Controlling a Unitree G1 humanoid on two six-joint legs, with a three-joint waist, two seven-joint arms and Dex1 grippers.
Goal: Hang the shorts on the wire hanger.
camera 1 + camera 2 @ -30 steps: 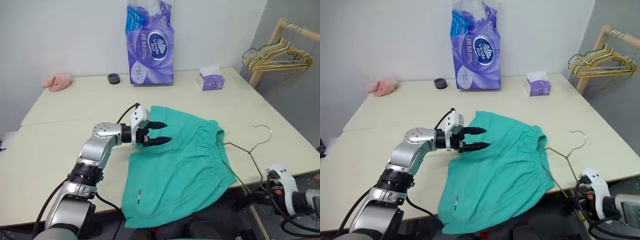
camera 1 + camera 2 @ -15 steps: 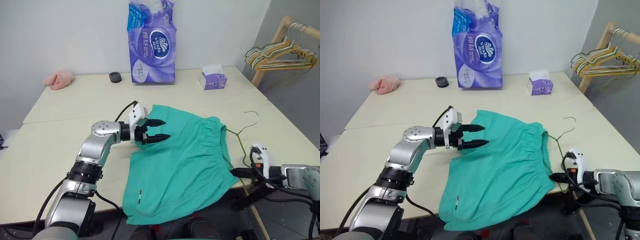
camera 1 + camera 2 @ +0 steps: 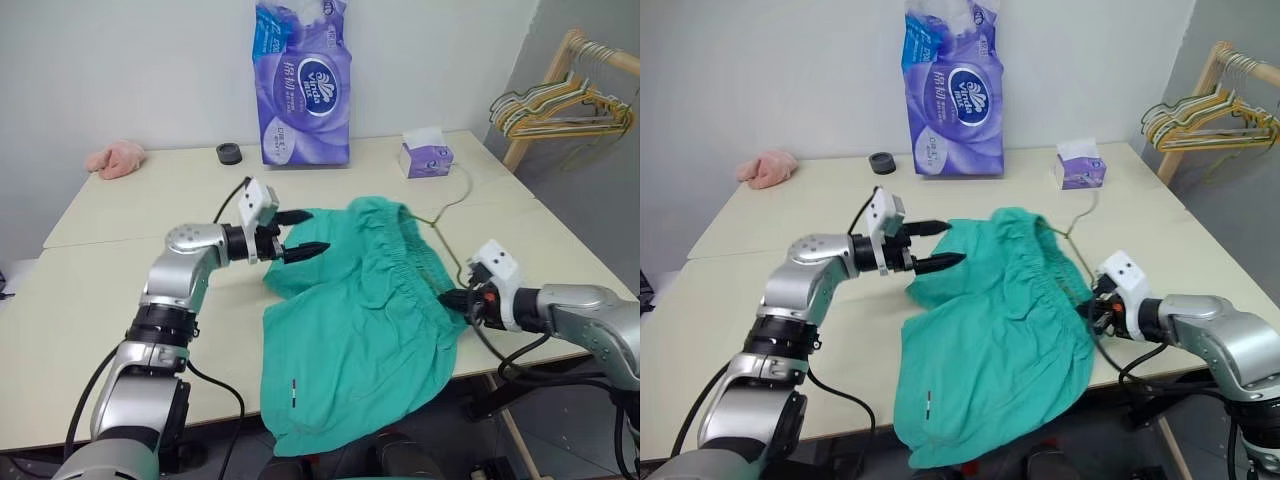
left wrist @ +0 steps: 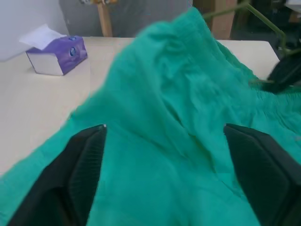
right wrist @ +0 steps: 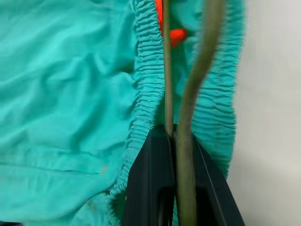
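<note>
The teal-green shorts lie on the table, their gathered waistband lifted into a hump at the far end. My left gripper hovers open at the shorts' left edge; its black fingers stand wide apart with loose fabric between them, not pinched. My right gripper is shut on the wire hanger at the waistband's right side. The hanger's hook rises past the hump; its far part is hidden in the fabric. An orange drawstring shows inside the waistband.
At the table's back stand a purple paper pack, a black ring and a purple tissue box, with a pink cloth at the far left. A wooden rack with several coloured hangers stands off the right.
My right gripper rose from below the table's edge and swung left with the hanger, pushing the waistband up into a hump. The left gripper lifted, drew slightly left and opened wider.
</note>
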